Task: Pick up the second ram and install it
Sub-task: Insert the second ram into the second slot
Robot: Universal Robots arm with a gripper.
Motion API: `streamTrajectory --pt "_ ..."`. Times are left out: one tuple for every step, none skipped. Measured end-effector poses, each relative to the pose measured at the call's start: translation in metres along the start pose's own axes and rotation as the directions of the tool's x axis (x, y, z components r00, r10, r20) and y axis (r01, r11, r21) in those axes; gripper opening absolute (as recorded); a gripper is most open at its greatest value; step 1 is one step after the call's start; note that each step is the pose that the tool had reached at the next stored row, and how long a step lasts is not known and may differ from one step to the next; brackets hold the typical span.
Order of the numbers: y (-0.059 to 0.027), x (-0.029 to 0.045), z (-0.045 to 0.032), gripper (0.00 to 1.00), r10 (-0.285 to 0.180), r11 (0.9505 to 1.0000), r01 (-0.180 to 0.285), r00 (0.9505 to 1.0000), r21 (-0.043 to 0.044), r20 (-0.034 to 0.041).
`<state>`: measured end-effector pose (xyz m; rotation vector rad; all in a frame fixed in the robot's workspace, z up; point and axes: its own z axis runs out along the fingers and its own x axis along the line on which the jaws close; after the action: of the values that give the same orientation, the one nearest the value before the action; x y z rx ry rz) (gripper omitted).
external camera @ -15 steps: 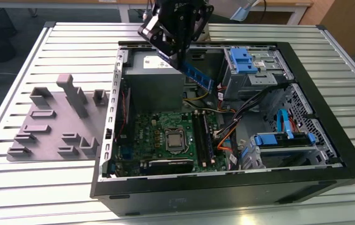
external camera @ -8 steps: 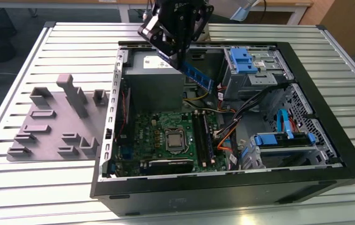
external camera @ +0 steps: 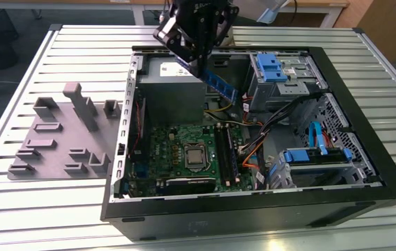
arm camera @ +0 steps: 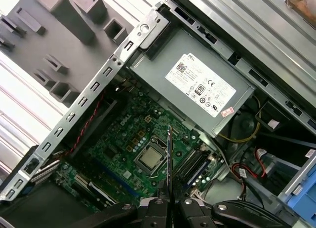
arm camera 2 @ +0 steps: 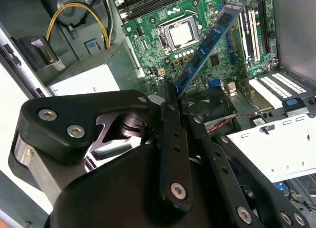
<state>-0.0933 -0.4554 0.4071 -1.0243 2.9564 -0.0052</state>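
My gripper [external camera: 199, 67] hangs over the far side of the open computer case [external camera: 365, 157] and is shut on the second ram [external camera: 220, 87]. The ram is a long blue-green stick with black chips, held partway along its length and slanting down toward the green motherboard [external camera: 184, 151]. It is in the air, touching nothing else. In the second wrist view the ram [arm camera 2: 210, 38] reaches out from the fingers [arm camera 2: 170, 119] above the processor socket [arm camera 2: 180, 34]. The first wrist view shows it edge-on as a thin line [arm camera: 169, 159] above the board, beside the memory slots [arm camera: 191, 165].
A grey plastic tray [external camera: 58, 136] with upright blocks lies on the slatted table [external camera: 79, 209] at the exterior view's left. Inside the case are a grey power supply [external camera: 173, 94], blue drive brackets [external camera: 275, 68], loose cables [external camera: 281, 117] and a black fan [arm camera 2: 210, 107].
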Motion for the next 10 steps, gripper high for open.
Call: streamTrajectory --pt "0.0 0.0 0.0 0.14 0.006 1.0 -0.006 1.0 0.0 0.0" --pt "0.0 0.0 0.0 0.14 0.014 0.9999 -0.014 0.9999 0.0002 -0.0001" --pt "0.0 0.0 0.0 0.14 0.022 0.9998 -0.022 0.9998 0.0003 -0.0002" --pt "0.0 0.0 0.0001 0.14 0.03 0.9995 -0.03 0.9995 0.0003 -0.0002" --pt "0.0 0.0 0.0001 0.14 0.039 0.9993 -0.039 0.9993 0.0004 -0.0003" --pt "0.0 0.0 0.0001 0.14 0.047 0.9989 -0.047 0.9989 0.0005 -0.0004" --pt "0.0 0.0 0.0001 0.14 0.055 0.9985 -0.055 0.9985 0.0006 -0.0004" --pt "0.0 0.0 0.0001 0.14 0.063 0.998 -0.063 0.998 0.0007 -0.0005" --pt "0.0 0.0 0.0001 0.14 0.072 0.9974 -0.072 0.9974 0.0008 -0.0005" --pt "0.0 0.0 0.0001 0.14 0.081 0.9967 -0.081 0.9967 0.0009 -0.0006"
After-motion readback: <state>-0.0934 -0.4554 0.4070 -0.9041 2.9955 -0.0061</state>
